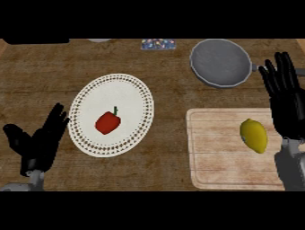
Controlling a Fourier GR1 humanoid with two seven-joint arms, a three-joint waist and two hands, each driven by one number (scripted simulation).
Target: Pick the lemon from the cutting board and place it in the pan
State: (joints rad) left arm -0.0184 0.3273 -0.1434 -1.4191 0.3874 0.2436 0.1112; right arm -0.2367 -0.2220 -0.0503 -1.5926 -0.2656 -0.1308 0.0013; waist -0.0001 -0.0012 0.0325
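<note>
While your right hand [289, 105] hovers with fingers straight and holding nothing, you see the lemon [254, 135] just to its left on the cutting board [215, 152]. Beyond its fingertips, slightly left, sits the pan [220, 63]. Your left hand [41, 141] rests open beside the plate [112, 114].

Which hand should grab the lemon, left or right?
Right. The right hand is open just beside the lemon on the cutting board, near the pan. The left hand rests beside the plate.
</note>
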